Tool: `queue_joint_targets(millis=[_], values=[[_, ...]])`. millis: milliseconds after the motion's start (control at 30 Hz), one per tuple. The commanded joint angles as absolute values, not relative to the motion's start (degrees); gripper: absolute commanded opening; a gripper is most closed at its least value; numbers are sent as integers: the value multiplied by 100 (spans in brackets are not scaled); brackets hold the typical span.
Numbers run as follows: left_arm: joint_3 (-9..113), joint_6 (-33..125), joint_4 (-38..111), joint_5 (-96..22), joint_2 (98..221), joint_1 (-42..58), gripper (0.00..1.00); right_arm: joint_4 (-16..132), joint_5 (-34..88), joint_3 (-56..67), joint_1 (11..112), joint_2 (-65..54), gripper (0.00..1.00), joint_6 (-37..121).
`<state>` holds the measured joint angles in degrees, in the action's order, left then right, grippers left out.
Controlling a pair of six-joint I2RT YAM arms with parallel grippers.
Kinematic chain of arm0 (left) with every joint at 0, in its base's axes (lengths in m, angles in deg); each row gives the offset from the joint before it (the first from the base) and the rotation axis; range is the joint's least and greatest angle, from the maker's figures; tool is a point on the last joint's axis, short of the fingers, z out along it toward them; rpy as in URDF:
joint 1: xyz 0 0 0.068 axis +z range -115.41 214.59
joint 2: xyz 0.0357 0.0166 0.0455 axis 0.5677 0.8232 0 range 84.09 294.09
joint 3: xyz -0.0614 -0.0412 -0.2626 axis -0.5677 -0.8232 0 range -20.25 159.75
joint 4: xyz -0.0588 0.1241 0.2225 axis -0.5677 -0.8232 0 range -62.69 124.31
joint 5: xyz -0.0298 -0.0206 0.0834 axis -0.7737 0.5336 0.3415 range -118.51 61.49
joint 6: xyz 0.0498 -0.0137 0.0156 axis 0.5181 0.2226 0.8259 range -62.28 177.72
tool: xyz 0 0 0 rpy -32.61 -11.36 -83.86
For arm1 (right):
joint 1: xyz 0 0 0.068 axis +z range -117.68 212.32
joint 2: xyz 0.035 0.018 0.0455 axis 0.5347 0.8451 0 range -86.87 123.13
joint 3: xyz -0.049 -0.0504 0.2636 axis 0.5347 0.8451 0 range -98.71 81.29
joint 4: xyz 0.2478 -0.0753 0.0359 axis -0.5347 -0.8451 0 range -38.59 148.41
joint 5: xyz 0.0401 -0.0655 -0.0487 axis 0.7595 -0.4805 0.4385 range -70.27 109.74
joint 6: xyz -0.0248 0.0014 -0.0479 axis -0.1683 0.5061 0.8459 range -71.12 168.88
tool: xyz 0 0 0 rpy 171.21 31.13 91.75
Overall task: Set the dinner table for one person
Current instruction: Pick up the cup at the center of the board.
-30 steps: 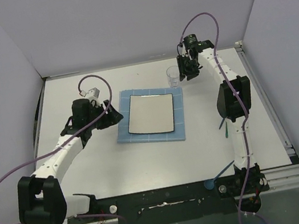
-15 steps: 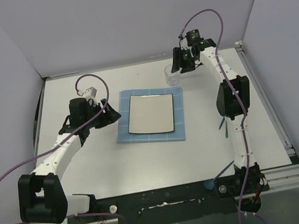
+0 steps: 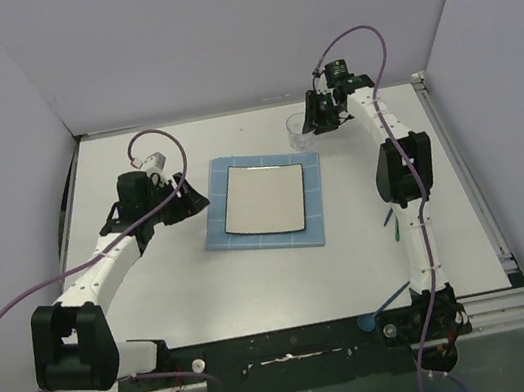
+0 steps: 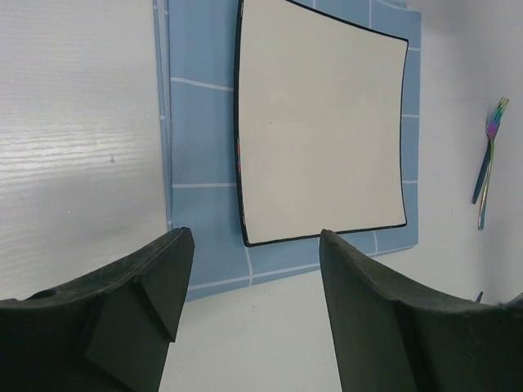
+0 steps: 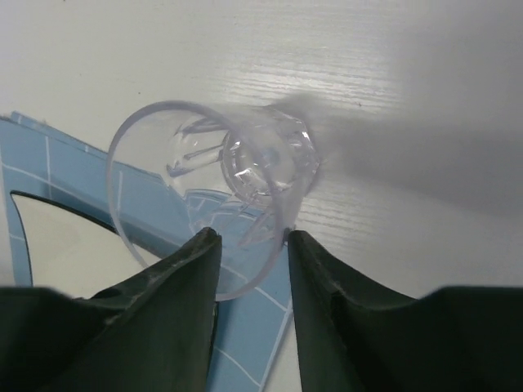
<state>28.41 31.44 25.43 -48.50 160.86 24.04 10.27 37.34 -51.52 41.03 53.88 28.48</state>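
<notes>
my left end effector [image 4: 256, 233] hangs open and empty over the white tabletop [image 3: 258, 288], which spreads under both arms, at the left edge of the blue grid placemat [image 3: 216, 234] carrying a square dark-rimmed plate [image 3: 262, 198]. my right end effector [image 5: 253, 237] has its jaws parted astride the near rim of a clear cup [image 5: 245, 163] by the mat's far right corner; i can't tell if they touch it

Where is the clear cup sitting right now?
In the top view the clear cup stands on the dinner table at the blue placemat's far right corner, with the right gripper at its right side.
</notes>
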Motion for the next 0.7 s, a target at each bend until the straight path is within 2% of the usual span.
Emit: queue_joint_targets(millis=[0,33,67,400,533,667], values=[[3083,3189,2692,-4992,16167,2448,61,1302,3723,-5222,4121,5489,21,2789],[3080,3188,2693,-4994,16177,2453,61,1290,3686,-5214,4126,5483,8,2780],[3071,3193,2701,-5002,16190,2457,61,1283,3661,-5206,4136,5467,0,2785],[2905,3019,2957,-5195,16204,2475,61,1292,3467,-4793,4159,4904,0,2859],[2841,2989,2974,-5215,16071,2475,61,849,3264,-4995,4179,4552,0,3096],[2744,2939,2972,-5200,15866,2475,61,-345,1832,-5848,4468,4215,0,3868]])
